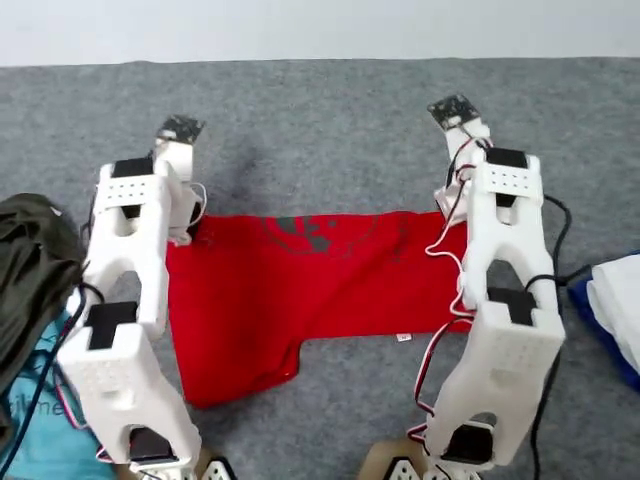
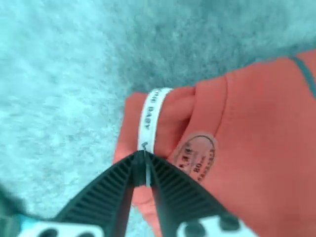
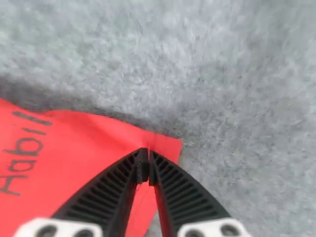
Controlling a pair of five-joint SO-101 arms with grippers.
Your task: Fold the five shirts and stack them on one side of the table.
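Red shirt [image 1: 300, 290] spread centre, dark heap [image 1: 30, 260] left, folded stack [image 1: 615, 300] right

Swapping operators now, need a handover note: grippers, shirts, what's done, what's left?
Left gripper: shut on a far corner of the red shirt, at its white tag.
Right gripper: shut on the other far corner.
Red shirt lies flat in the middle. A heap of dark and teal shirts sits at the left edge, and a white and blue stack at the right edge.
Done: the stack looks folded.
Left: fold the red shirt, then the heap, and stack all.
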